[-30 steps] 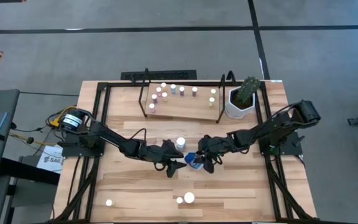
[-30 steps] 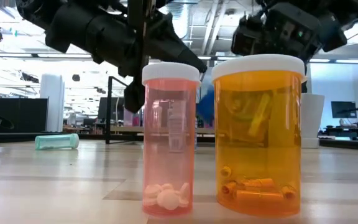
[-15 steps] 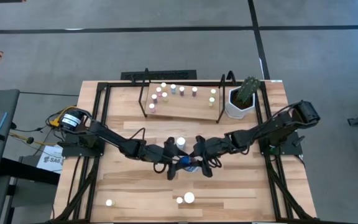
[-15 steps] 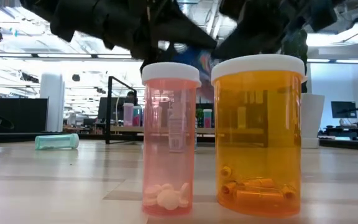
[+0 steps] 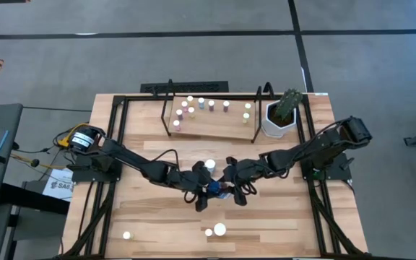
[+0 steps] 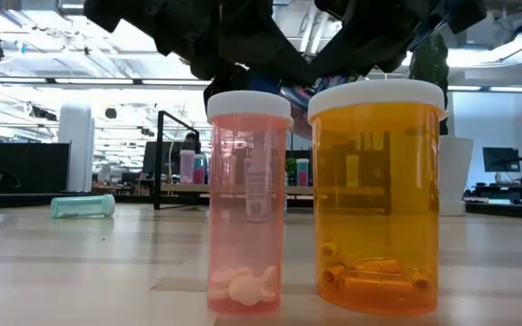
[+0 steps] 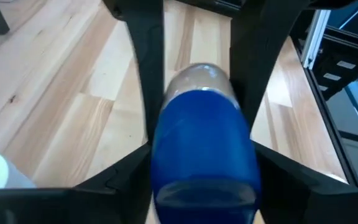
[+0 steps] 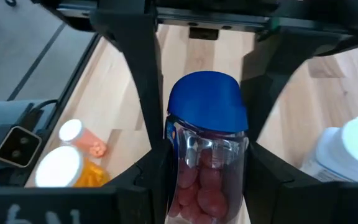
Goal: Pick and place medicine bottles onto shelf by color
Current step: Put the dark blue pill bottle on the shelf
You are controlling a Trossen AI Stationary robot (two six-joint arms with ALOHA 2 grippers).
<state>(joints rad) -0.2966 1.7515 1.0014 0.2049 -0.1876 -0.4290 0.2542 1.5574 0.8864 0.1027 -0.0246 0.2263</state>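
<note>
Operator: Report the state of both grippers.

Arm: My left gripper [image 7: 197, 155] and my right gripper [image 8: 207, 162] are both clamping the blue-capped bottle [image 5: 216, 190] at mid-table, one from each end. It is holding reddish pills.

Operator: Other containers?

Arm: A pink bottle [image 6: 248, 201] with white tablets and an orange bottle [image 6: 377, 195] with orange capsules are standing side by side near the table's front edge. The shelf [image 5: 211, 124] at the back is carrying small bottles along its board. A white-capped bottle is standing between us and the shelf.
</note>
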